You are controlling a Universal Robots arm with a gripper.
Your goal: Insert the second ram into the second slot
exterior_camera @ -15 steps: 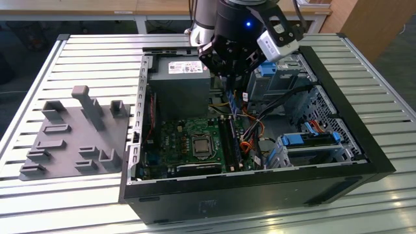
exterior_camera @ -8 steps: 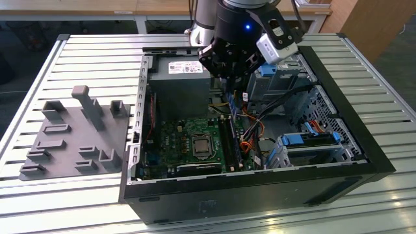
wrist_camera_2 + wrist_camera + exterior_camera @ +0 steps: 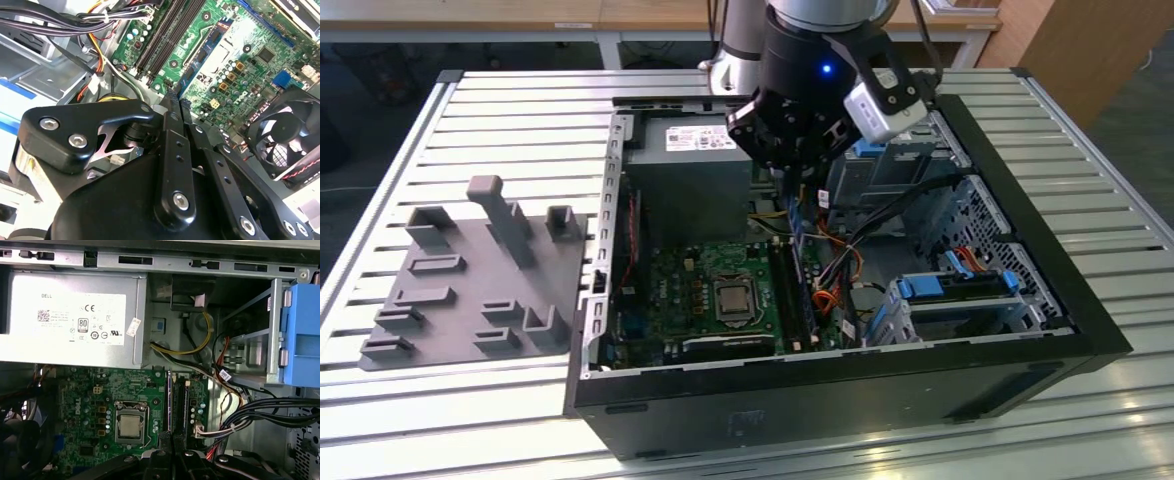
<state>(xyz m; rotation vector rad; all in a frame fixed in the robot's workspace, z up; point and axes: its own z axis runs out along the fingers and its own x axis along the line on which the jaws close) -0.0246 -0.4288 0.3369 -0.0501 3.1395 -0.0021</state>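
Observation:
My gripper [image 3: 790,180] hangs inside the open computer case [image 3: 1014,350], above the motherboard [image 3: 707,290]. Its fingers [image 3: 170,115] are shut on the second ram [image 3: 197,65], a thin dark-blue stick seen edge-on that points down from the fingertips [image 3: 159,456]. In the exterior view the ram [image 3: 797,215] hangs over the far end of the long black memory slots [image 3: 790,285]. In both wrist views these slots [image 3: 162,37] [image 3: 179,402] lie just past the gripper [image 3: 172,455], beside the processor socket [image 3: 130,426]. The stick's lower edge is above the board; I cannot tell which slot it lines up with.
A grey power supply [image 3: 694,170] fills the case's far corner close to the gripper. Bundled cables [image 3: 854,250] and light-blue drive-bay latches [image 3: 961,285] lie on the exterior view's right. A fan [image 3: 290,135] sits by the board. A grey fixture plate [image 3: 467,270] rests on the slatted table.

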